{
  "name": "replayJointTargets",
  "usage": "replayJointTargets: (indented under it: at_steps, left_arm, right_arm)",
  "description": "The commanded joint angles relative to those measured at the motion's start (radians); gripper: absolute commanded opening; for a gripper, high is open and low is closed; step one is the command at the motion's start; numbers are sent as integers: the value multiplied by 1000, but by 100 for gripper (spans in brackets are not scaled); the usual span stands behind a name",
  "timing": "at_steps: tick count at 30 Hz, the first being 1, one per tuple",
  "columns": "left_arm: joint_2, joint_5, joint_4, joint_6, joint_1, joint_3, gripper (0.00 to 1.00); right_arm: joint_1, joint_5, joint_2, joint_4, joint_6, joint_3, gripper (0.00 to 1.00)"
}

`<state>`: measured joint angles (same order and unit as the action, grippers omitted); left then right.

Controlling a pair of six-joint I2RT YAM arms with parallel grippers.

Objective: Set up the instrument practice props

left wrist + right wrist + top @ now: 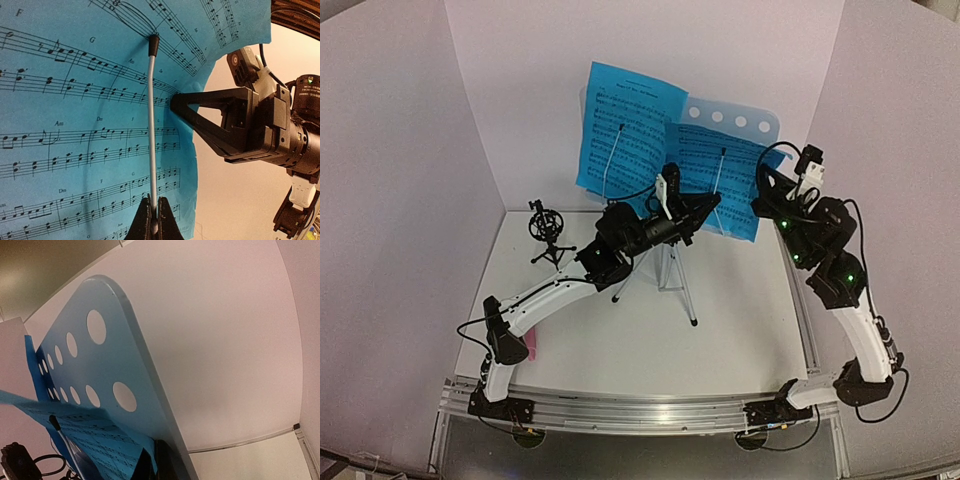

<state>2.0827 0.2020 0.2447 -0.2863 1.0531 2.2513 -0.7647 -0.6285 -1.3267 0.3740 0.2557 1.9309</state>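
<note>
Clamping the upright page-holder wire (151, 125) at its foot, left fingers (143, 222) sit nearest it; right fingers (210, 107) pinch the right edge of a blue music page.

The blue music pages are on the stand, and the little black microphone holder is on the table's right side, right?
No. The top external view shows the black microphone holder on the table's left side. The blue music pages are on the stand.
</note>
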Motion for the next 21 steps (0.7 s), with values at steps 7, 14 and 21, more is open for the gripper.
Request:
replayJointTargets:
  at_steps: [7, 14, 21]
  left_arm:
    - [13, 6, 34, 19, 10, 34, 0]
    - [13, 5, 34, 22, 10, 37, 0]
    - [10, 7, 33, 24, 10, 32, 0]
  right_arm:
    - [1, -25, 23, -50, -55, -11, 0]
    - [1, -25, 30, -92, -56, -45, 0]
    - [1, -28, 37, -106, -72, -49, 0]
